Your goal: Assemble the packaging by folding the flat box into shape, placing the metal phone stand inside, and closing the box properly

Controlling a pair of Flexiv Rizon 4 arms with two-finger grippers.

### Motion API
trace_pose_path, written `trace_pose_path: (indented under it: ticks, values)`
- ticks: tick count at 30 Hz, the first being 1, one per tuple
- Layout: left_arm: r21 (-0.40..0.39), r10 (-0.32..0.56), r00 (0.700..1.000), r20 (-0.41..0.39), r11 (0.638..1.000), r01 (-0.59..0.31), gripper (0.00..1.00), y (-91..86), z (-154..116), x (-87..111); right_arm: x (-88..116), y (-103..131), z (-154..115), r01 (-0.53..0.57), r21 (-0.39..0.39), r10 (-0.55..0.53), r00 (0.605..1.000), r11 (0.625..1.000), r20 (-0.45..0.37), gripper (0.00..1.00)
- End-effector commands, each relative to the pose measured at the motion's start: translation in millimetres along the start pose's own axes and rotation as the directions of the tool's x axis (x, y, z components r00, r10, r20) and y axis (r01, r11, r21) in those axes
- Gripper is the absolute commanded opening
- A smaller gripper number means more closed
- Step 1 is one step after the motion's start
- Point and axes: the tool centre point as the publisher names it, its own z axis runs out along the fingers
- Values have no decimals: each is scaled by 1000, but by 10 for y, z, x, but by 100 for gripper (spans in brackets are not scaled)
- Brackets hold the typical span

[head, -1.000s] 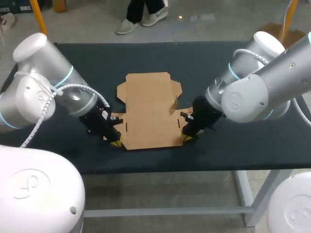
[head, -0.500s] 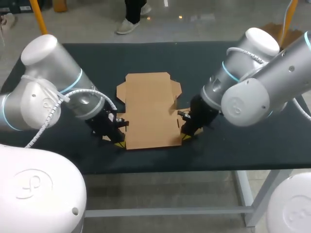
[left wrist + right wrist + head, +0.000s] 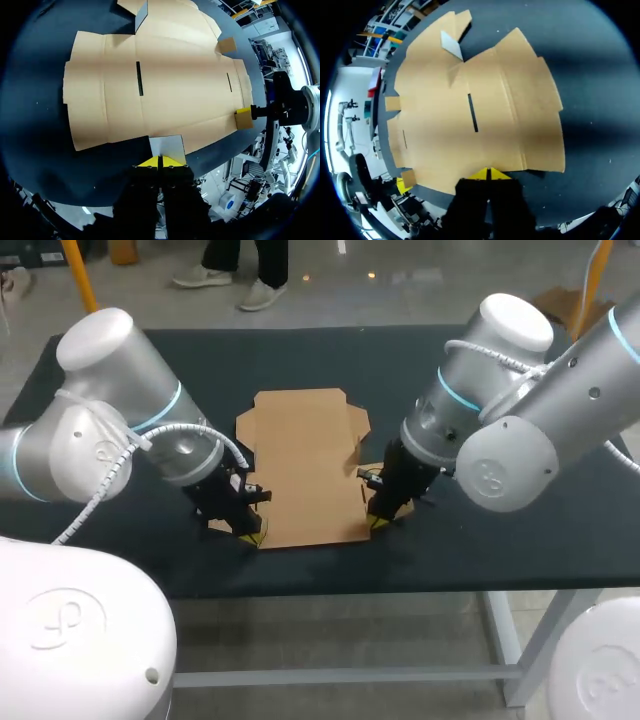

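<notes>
The flat box [image 3: 300, 465] lies unfolded in the middle of the table [image 3: 420, 360]. Its long way runs from the front edge toward the back edge, and it sits somewhat nearer the front. Its outline is stepped and notched, with short tabs jutting from both side edges, and two thin slots are cut in the panel closest to the front edge. The left gripper [image 3: 252, 533] is down at the box's front-left corner. Its yellow tips are clenched together on a small side flap, which stands lifted just ahead of them while most of the cardboard lies flat. The right gripper [image 3: 377, 523] is at the front-right corner, its tips likewise pinched on the little flap at that edge. Only a narrow strip of bare surface separates the box's front edge from the table's front edge. A wider band lies open between the box's far edge and the back edge, and both back corners are bare. The left arm [image 3: 110, 430] and right arm [image 3: 500, 430] slant in low over the table's left and right ends, just beside the box's side edges.
</notes>
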Motion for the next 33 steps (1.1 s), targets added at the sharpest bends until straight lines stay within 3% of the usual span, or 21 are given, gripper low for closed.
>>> trace_pose_path:
  ticks: [1, 33]
  values:
    - [-7, 0, 1000, 16, 1000, 0, 0, -36, 62, 53, 35, -17, 33, -4, -15, 4, 1000, 1000, 19, 0]
    - [6, -6, 999, 44, 1000, 6, 0, 4, 172, 136, -156, -114, -56, -50, -23, 51, 998, 998, 28, 0]
